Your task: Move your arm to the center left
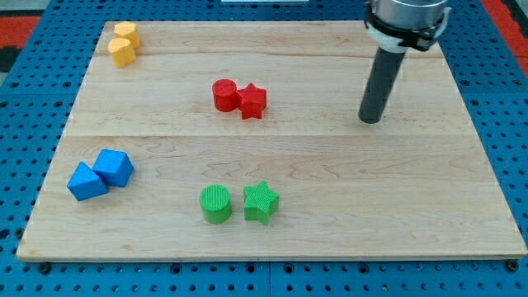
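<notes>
Tip: my tip (370, 120) rests on the wooden board (346, 177) at about the 2 o'clock position from the board's middle, in the view's upper right.
Tool state: a plain dark rod with nothing to open or close; it carries nothing and touches no block.
Target place: the centre left of the board, a bare stretch of wood at the 9 o'clock edge, between the yellow blocks and the blue blocks.
Governing relation: the target lies at roughly 8 to 9 o'clock from my tip, across nearly the whole board width and slightly toward the view's bottom.
Red cylinder (224, 94) and red star (252, 101): touching each other, at 9 o'clock from my tip and well apart from it; judged the only blocks near a straight path.
Path judgement: a line dipping slightly toward the view's bottom would likely pass just below the red pair.
Two yellow blocks (124, 44): stacked close together at 11 o'clock of the board, above the target place.
Two blue blocks (100, 174): touching, at 8 o'clock of the board, below the target place.
Green cylinder (216, 204) and green star (261, 202): just beside each other at 6 o'clock, well clear of the path.
</notes>
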Tool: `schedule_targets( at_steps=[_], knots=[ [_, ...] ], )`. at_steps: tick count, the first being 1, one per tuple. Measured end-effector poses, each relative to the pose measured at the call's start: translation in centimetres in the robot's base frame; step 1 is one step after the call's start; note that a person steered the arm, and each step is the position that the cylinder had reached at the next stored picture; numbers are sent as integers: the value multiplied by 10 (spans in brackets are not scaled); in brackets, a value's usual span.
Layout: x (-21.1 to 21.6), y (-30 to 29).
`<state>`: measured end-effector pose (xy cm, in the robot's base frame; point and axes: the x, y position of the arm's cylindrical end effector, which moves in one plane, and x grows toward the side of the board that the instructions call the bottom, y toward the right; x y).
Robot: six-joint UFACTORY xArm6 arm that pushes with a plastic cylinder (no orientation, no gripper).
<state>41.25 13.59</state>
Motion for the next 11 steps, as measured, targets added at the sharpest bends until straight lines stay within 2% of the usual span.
schedule_targets(
  at_steps=[3, 4, 5, 6, 7, 8, 10, 11],
  knots=[
    [7, -35],
    [-23, -24],
    [-71, -64],
    [-100, -135],
    [-100, -254],
    [-96, -338],
    [-76, -410],
    [-32, -430]
  ],
)
